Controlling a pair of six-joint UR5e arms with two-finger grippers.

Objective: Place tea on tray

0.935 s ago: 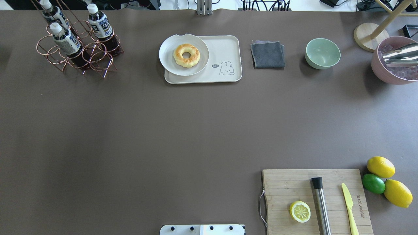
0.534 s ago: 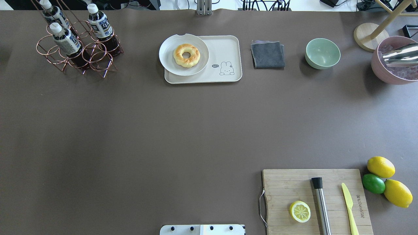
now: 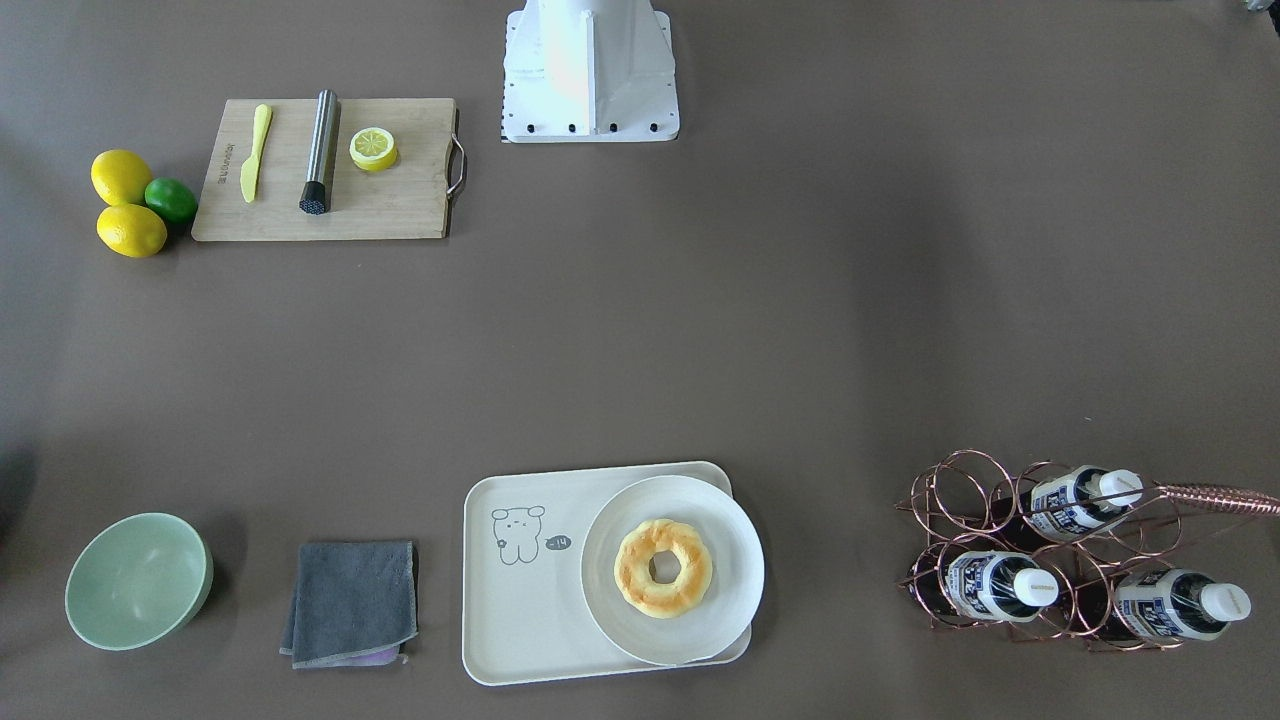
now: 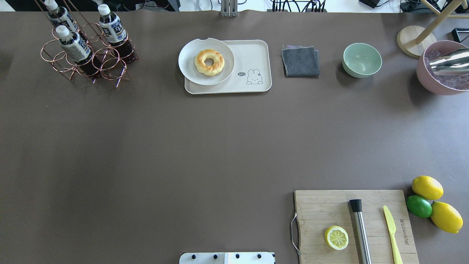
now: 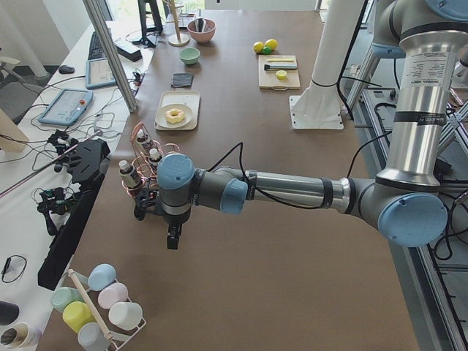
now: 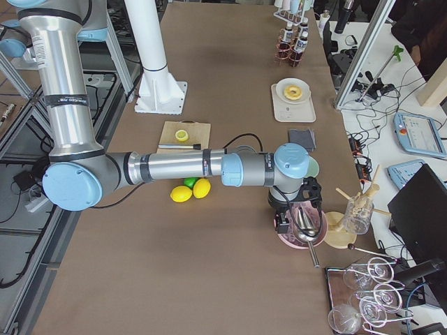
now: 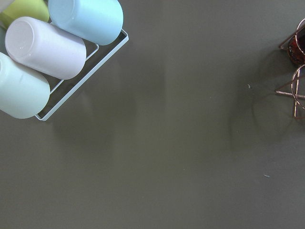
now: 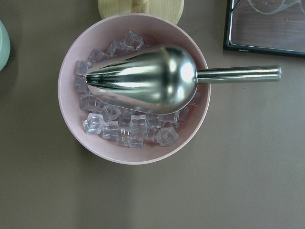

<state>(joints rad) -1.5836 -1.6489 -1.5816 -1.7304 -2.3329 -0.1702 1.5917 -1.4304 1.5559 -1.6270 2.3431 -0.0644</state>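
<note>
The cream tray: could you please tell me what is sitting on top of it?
A round white plate carrying a ring-shaped pastry sits on the tray, overhanging its rim. The bare part shows only a cartoon drawing. The tray surface under the plate is hidden.

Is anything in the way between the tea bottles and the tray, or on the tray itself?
The table between the copper rack holding the tea bottles and the tray is bare. On the tray, a plate with a doughnut covers the half nearer the rack; only the half with the bear drawing is free.
</note>
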